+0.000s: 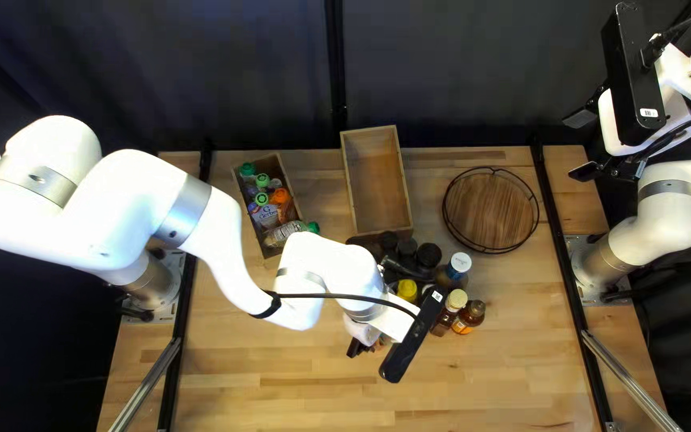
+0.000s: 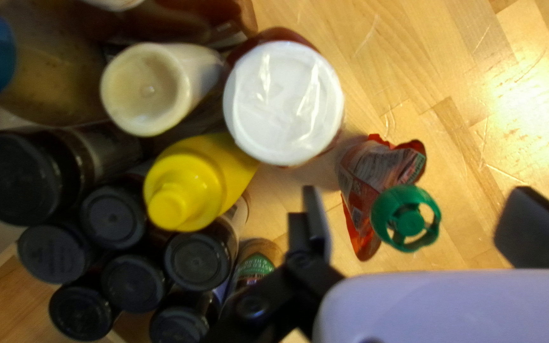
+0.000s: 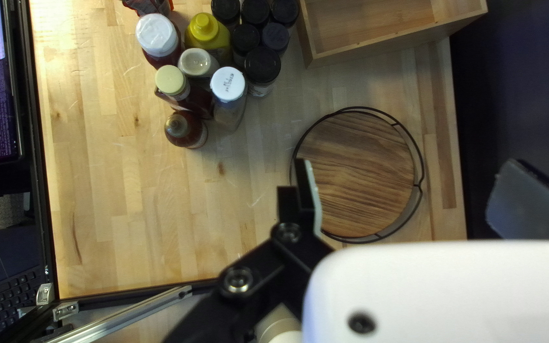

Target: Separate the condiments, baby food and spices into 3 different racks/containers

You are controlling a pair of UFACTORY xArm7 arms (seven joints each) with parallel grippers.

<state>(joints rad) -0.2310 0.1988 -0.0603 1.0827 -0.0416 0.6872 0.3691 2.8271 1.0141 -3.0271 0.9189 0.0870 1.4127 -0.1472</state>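
With left gripper [image 2: 417, 192] wide above pouch [image 2: 373, 166] (right gripper [image 3: 411, 170] wide too), could topple it by closing off-centre.

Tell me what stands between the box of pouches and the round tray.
The other wooden box does, with bare table on either side of it; the top left view shows it between the pouch box and the round tray.

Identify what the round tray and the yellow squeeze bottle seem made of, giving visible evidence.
Round tray: base apparently wood, matte brown with streaky grain; rim probably metal, looking like thin, dark wire.
Yellow squeeze bottle: likely plastic, smooth and softly shiny, with a moulded-looking nozzle cap.
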